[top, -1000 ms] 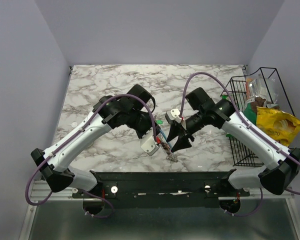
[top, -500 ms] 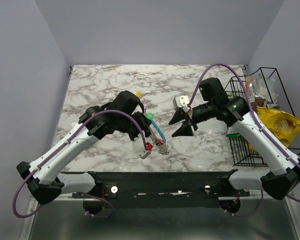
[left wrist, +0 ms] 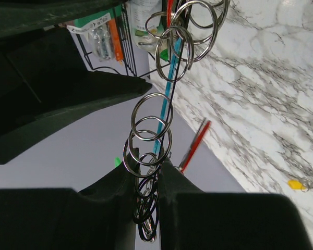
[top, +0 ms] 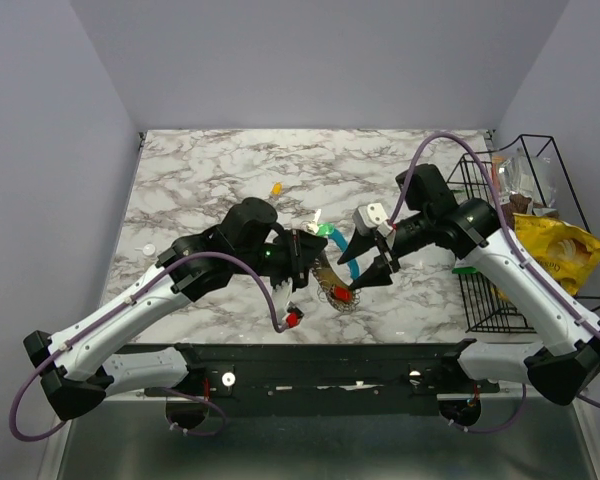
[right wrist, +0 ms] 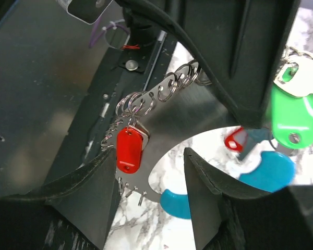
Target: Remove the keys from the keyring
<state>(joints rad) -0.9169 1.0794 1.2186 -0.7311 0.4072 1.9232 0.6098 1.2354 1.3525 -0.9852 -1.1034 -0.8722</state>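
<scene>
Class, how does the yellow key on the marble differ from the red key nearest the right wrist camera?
The yellow key lies loose on the table; the red key hangs from the keyring. The yellow key lies away from the right pincer; the red key hangs just in front of it. Both are small, with bright heads.

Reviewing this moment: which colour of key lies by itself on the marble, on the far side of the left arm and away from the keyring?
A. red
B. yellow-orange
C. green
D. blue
B: the top view shows a yellow-orange key lying alone on the marble table, well apart from the keyring.
</scene>
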